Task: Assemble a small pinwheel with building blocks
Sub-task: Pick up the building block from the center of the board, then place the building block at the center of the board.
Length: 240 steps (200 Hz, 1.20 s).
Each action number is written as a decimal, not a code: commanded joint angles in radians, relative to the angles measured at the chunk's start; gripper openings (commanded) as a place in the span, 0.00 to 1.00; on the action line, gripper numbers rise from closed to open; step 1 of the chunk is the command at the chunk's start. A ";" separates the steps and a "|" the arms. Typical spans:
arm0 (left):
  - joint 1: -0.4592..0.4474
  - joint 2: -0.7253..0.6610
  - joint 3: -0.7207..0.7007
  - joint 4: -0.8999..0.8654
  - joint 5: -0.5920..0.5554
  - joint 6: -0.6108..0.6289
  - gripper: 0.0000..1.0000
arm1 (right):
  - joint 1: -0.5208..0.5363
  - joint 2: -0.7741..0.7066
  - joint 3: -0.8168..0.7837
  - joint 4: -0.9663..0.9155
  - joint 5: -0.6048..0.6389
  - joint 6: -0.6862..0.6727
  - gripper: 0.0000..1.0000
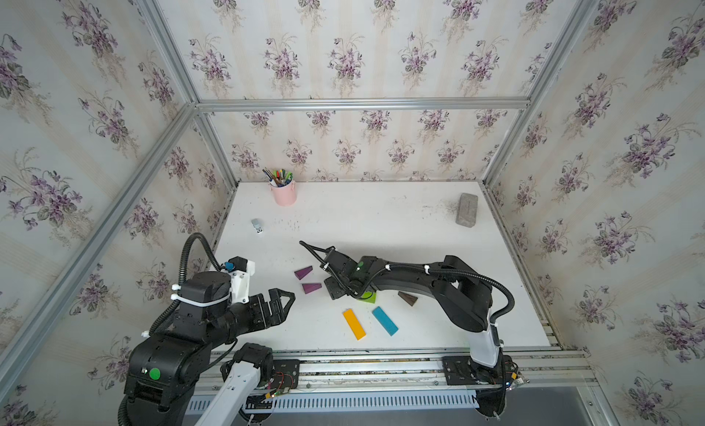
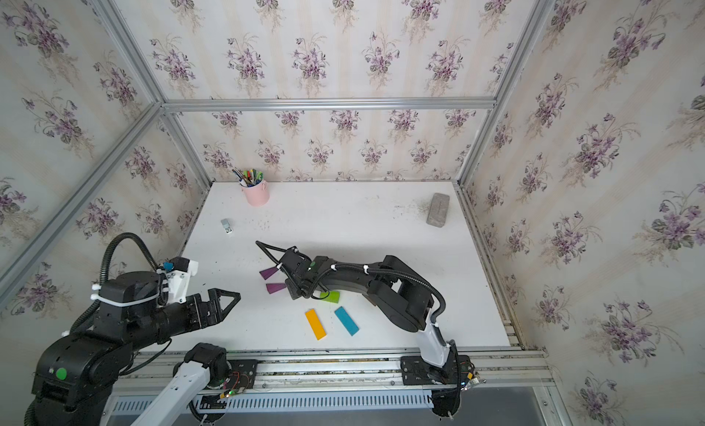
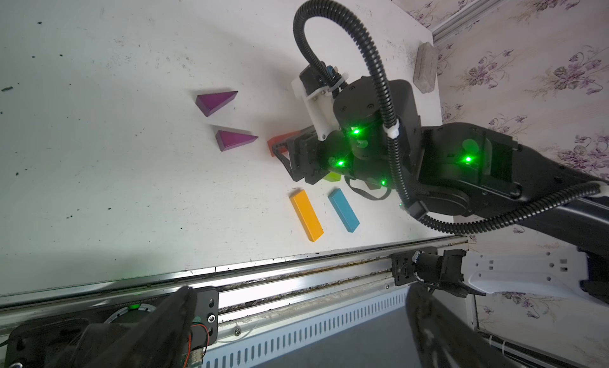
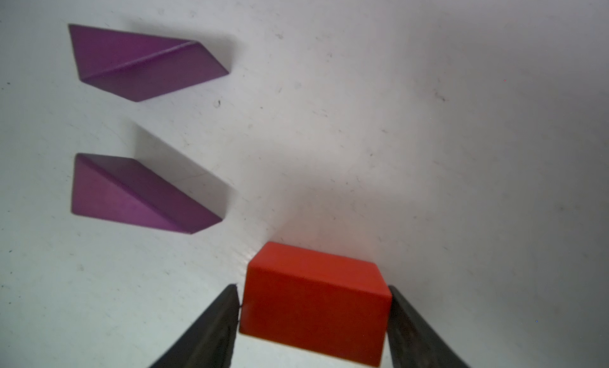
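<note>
My right gripper [image 4: 313, 287] points down at the table with its fingers against both short sides of a red brick [image 4: 313, 300], which rests on the white table [image 1: 381, 229]. In both top views the wrist hides this brick. Two purple wedges [image 1: 303, 272] [image 1: 311, 288] lie just left of it. A green brick [image 1: 368, 297] pokes out from under the right arm, and a dark-brown wedge [image 1: 408, 299] lies to its right. The yellow bar [image 1: 354, 323] and blue bar [image 1: 384, 320] lie side by side nearer the front. My left gripper [image 1: 285, 302] hovers open and empty at the front left.
A pink pen cup [image 1: 283, 193] stands at the back left, and a rough grey brick [image 1: 466, 209] lies at the back right. A small grey and white object [image 1: 258, 225] sits near the left wall. A metal rail [image 1: 381, 363] runs along the front edge.
</note>
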 commanded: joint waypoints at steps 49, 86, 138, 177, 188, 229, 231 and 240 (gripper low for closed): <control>0.000 0.002 0.008 0.008 -0.001 -0.011 1.00 | -0.017 0.014 0.022 -0.043 0.040 -0.010 0.62; 0.001 0.009 -0.015 0.047 -0.011 0.003 1.00 | -0.105 -0.008 0.011 -0.025 0.020 -0.020 0.59; 0.001 0.072 -0.183 0.373 0.086 -0.012 1.00 | -0.251 0.068 0.144 -0.105 0.034 -0.003 0.59; -0.002 0.142 -0.276 0.629 0.101 0.071 1.00 | -0.331 0.143 0.245 -0.160 0.029 0.023 0.58; -0.004 0.193 -0.279 0.656 0.112 0.108 1.00 | -0.340 0.169 0.292 -0.187 0.032 0.027 0.58; -0.077 0.357 -0.269 0.670 0.001 0.195 1.00 | -0.354 0.212 0.374 -0.224 0.032 0.041 0.58; -0.080 0.364 -0.267 0.670 -0.006 0.198 1.00 | -0.355 0.213 0.374 -0.224 0.032 0.041 0.58; -0.089 0.388 -0.266 0.676 -0.028 0.203 1.00 | -0.354 0.215 0.377 -0.226 0.038 0.044 0.58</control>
